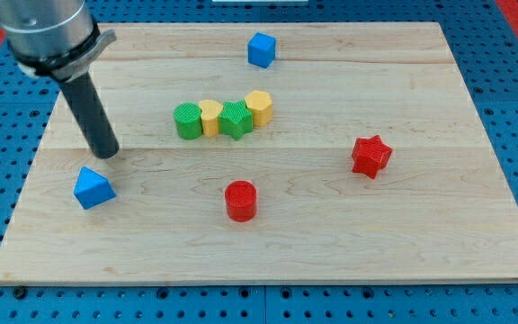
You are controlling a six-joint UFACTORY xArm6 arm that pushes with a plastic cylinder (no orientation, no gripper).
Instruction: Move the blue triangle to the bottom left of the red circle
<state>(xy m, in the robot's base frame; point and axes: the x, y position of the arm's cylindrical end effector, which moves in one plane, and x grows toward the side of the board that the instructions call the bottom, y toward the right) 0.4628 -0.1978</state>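
The blue triangle lies on the wooden board near the view's left edge. The red circle stands at the lower middle, well to the right of the triangle. My tip rests on the board just above and slightly right of the blue triangle, with a small gap between them. The dark rod rises from it toward the view's top left into the arm's grey body.
A blue cube sits near the top middle. A row of a green circle, a yellow block, a green star and a yellow hexagon lies at the centre. A red star is at the right. The wooden board sits on a blue pegboard.
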